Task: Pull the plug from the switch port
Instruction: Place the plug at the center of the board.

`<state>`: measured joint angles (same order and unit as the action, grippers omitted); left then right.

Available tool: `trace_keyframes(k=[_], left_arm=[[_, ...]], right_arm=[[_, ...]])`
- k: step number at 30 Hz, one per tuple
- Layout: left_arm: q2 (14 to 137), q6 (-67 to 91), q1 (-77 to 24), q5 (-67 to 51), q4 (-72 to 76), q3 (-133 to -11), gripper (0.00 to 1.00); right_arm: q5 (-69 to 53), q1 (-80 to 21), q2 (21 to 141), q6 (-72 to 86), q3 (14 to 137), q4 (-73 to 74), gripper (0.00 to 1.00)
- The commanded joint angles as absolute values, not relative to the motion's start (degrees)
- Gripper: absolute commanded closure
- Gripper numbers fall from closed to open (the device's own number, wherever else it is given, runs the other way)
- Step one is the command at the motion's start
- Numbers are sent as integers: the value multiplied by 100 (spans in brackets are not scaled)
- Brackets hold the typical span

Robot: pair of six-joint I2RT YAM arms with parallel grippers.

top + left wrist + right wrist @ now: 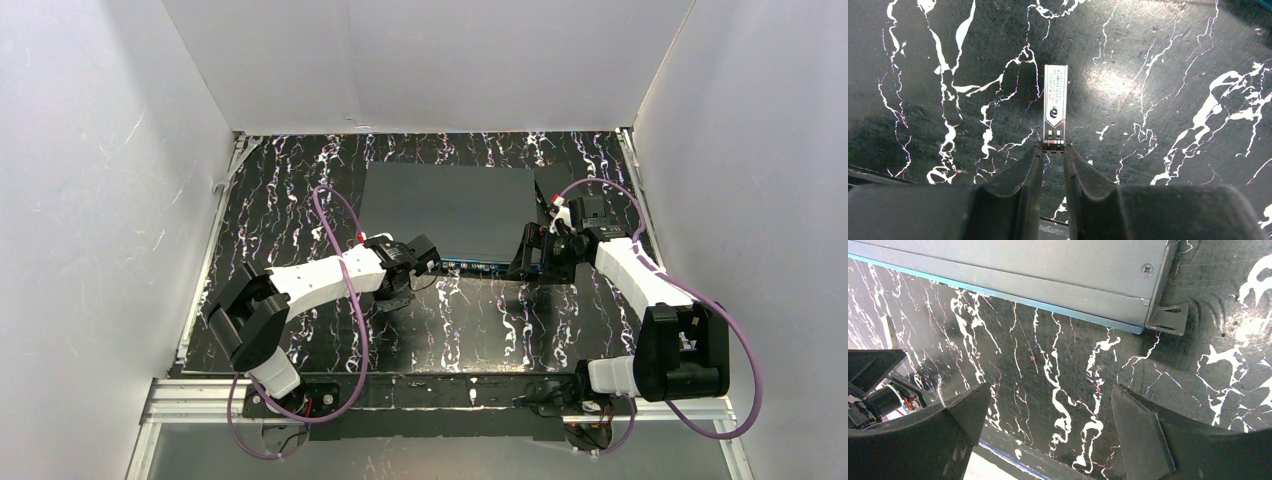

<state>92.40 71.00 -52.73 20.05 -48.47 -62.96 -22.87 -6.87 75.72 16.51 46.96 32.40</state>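
Left gripper (pixel 1053 149) pinches the plug (pixel 1055 102) by its tail end, centre frame, over bare table; judged already out of the port. Right gripper (pixel 1049 390), fingers spread and empty, sits below the switch (pixel 1048 270), upper frame, probably ready to steady it.

The left arm (pixel 320 278) is reaching from the near-left corner of the worktop (pixel 470 325) toward its middle. Its left gripper (pixel 1053 149) is pinching the plug (pixel 1055 102) by the tail, jaws nearly together. The right arm (pixel 630 272) is bending in from the right edge, its right gripper (pixel 1049 389) gaping wide.
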Motion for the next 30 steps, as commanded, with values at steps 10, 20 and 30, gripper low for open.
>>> trace_keyframes(k=[10,20,30], left_arm=[[9178,7259,-5275,2048,-5080,-6366,68],[9119,7278,-5277,2057,-5067,-6337,60],[8912,6625,-5274,1884,-4168,-6171,58]], right_arm=[[-2295,-677,7491,1591,4632,3153,1],[-2296,-677,7484,1583,4632,3155,1],[-2311,-677,7506,1582,4657,3156,1]])
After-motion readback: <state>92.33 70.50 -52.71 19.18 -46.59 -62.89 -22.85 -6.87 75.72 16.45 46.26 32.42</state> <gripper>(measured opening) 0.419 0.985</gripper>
